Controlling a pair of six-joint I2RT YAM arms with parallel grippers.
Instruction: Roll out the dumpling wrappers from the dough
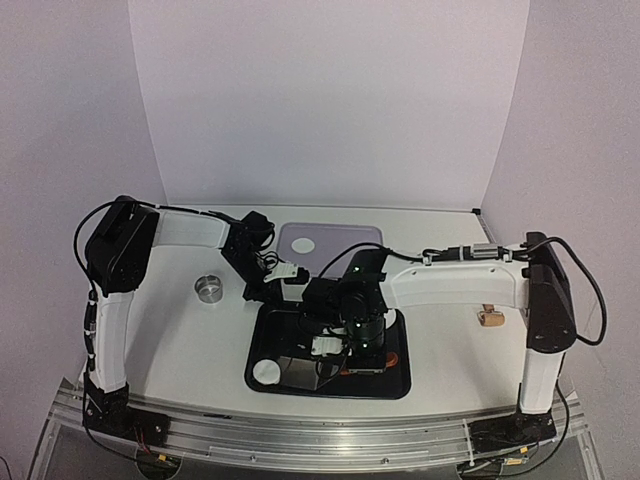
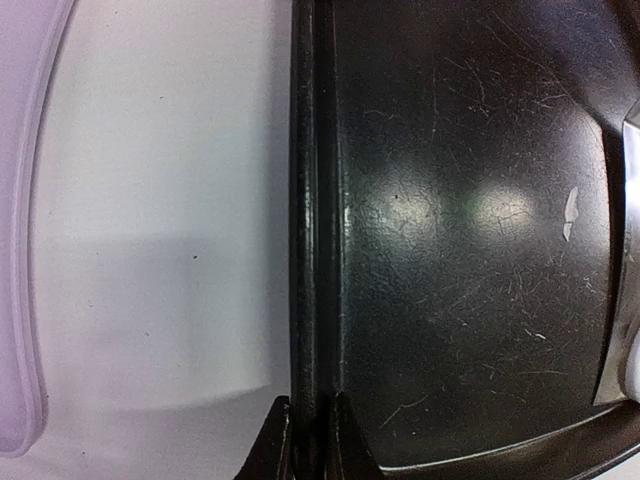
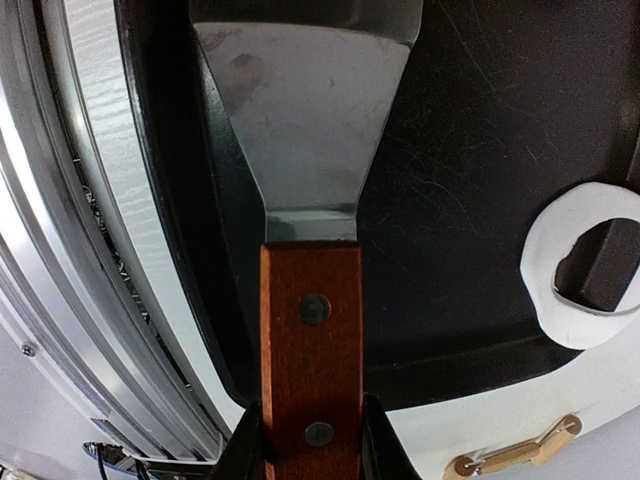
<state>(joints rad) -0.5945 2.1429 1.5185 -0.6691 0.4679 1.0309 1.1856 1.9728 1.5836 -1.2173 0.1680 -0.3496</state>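
Note:
One dumpling wrapper (image 1: 303,243), a small white disc, lies on the lavender mat (image 1: 345,238) at the back. Another white disc (image 1: 265,373) lies in the near-left corner of the black tray (image 1: 400,385). My right gripper (image 1: 375,352) (image 3: 312,440) is shut on the wooden handle of a steel spatula (image 3: 310,330), whose blade (image 3: 305,110) lies flat over the tray floor. A white dough ring with a hole (image 3: 560,300) lies in the tray beside the handle. My left gripper (image 1: 262,292) (image 2: 310,440) is shut on the tray's rim (image 2: 312,200) near its far-left corner.
A small steel ring (image 1: 209,289) stands on the table left of the tray. A small wooden tool (image 1: 490,318) (image 3: 510,457) lies right of the tray. A tiny dough scrap (image 2: 570,215) sits on the tray floor. The mat's edge (image 2: 25,200) is close to the left gripper.

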